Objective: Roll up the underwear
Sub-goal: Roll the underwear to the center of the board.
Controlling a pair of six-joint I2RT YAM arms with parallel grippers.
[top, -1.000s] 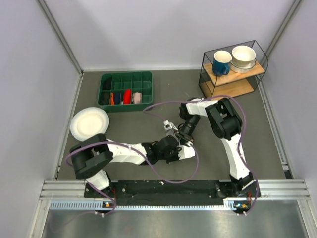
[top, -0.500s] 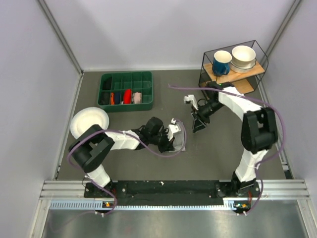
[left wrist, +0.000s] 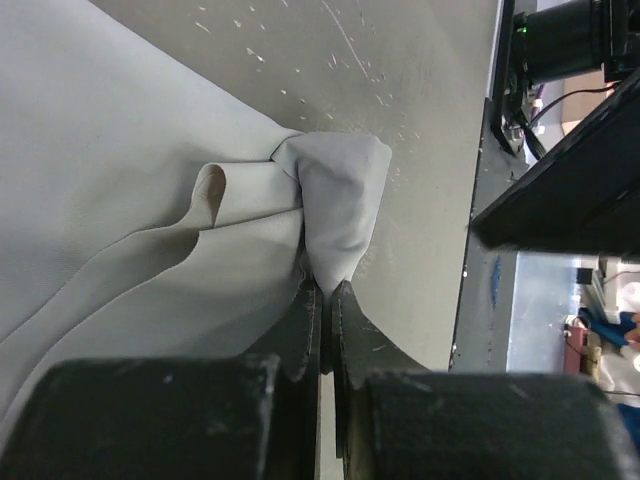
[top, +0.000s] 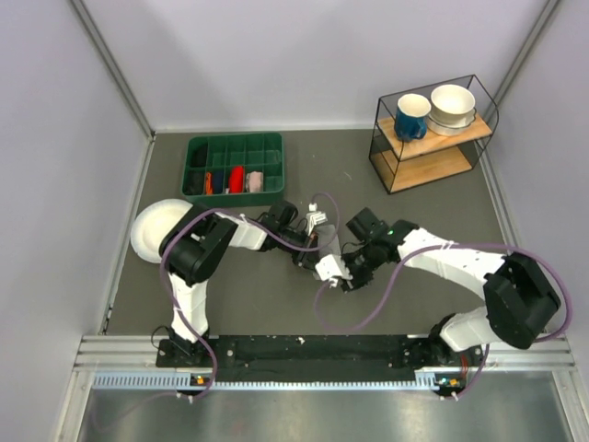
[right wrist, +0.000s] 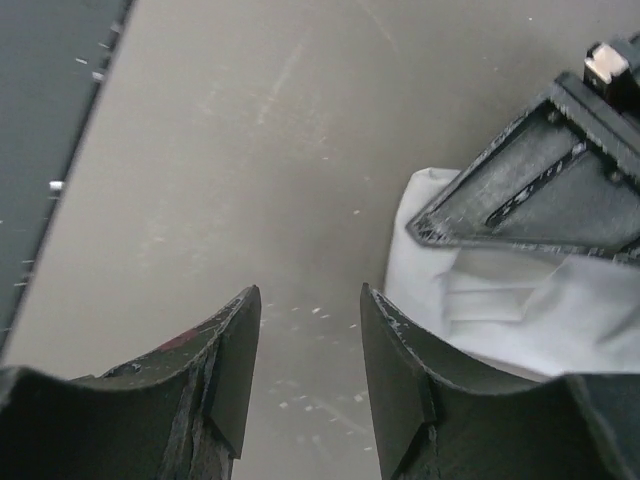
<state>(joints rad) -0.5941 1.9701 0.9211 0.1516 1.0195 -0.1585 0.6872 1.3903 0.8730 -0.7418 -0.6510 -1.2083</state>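
R gripper (top: 347, 276) is closest to the near edge, approx mid-width of the table (top: 414, 212), low over the surface. Its fingers (right wrist: 235, 340) are parted w/ bare table showing in the gap, gripping nothing. The underwear (right wrist: 480, 320) lies just beside them; wrist view shows no contact.

Underwear = light grey cloth, bunched, on the table around centre, somewhat nearer the near edge than the far one, between the two grippers. In top view most of it is hidden under both wrists & only a pale patch (top: 329, 267) shows.

L gripper (left wrist: 325, 300) reaches in from the left-edge side & is clenched tight on a pinched-up fold of the underwear. Fabric spreads away from the pinch in soft creases.

Further back:
- White plate (top: 166, 228) by the left edge.
- Green tray (top: 234, 199) toward the far-left corner, w/ small red, pink & dark cloth rolls (top: 235, 180) in compartments along its near side.
- Wire shelf (top: 433, 164) at the far-right corner, w/ blue mug (top: 412, 115) & stacked bowls (top: 453, 103) on its upper board.
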